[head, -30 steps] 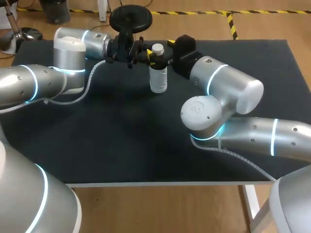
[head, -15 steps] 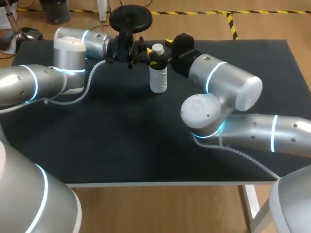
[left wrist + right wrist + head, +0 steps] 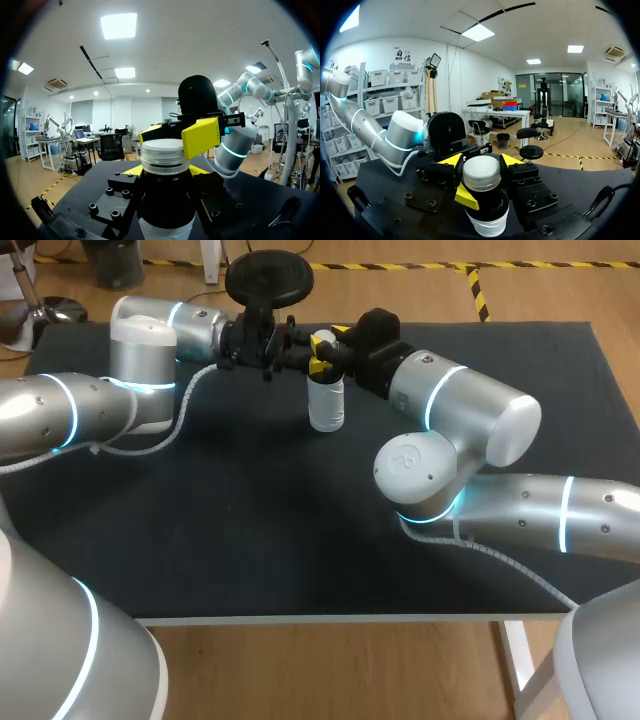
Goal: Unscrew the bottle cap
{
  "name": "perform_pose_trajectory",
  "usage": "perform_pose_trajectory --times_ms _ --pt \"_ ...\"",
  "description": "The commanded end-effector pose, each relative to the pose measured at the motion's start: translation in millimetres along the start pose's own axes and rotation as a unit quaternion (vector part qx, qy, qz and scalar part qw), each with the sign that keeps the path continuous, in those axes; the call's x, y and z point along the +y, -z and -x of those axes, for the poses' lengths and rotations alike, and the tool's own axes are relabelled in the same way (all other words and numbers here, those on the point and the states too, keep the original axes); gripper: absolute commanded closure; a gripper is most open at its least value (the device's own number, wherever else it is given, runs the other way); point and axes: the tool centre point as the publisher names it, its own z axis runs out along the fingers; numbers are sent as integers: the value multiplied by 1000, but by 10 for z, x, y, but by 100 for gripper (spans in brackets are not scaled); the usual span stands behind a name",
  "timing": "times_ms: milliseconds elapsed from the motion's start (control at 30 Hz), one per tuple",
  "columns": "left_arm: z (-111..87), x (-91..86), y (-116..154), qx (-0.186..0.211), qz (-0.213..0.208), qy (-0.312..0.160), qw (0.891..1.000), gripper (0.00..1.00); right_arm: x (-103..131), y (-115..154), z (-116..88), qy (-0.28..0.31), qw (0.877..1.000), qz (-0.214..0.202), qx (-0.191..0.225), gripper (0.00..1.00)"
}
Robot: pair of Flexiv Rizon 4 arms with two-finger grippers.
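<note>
My counter point(image 3: 250, 540) has a flat, matte black top, with a pale edge running along its near side.

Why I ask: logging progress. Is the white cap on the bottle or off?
On. The white cap sits on the neck of the upright bottle in all three views; whether it is loosened cannot be told.

Small black-and-white bottle point(image 3: 326, 408) stands upright at the table's point(image 3: 300, 530) far middle, its ribbed white cap point(image 3: 323, 338) screwed on
</note>
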Motion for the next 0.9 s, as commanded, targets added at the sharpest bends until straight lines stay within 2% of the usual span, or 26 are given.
perform_pose_trajectory --times_ms 33,267,500,733,900 --pt "39 15 -3 3 -1 0 1000 100 4 30 37 0 1000 1 18 100" --pt "39 15 -3 3 -1 0 1000 100 -32 33 41 -1 998 3 68 100" --pt "39 15 -3 3 -1 0 1000 100 -74 75 76 3 989 16 145 100" --pt "39 15 -3 3 -1 0 1000 100 -100 68 23 6 971 45 235 100" --pt "39 15 -3 3 -1 0 1000 100 -108 43 -30 5 950 71 304 100"
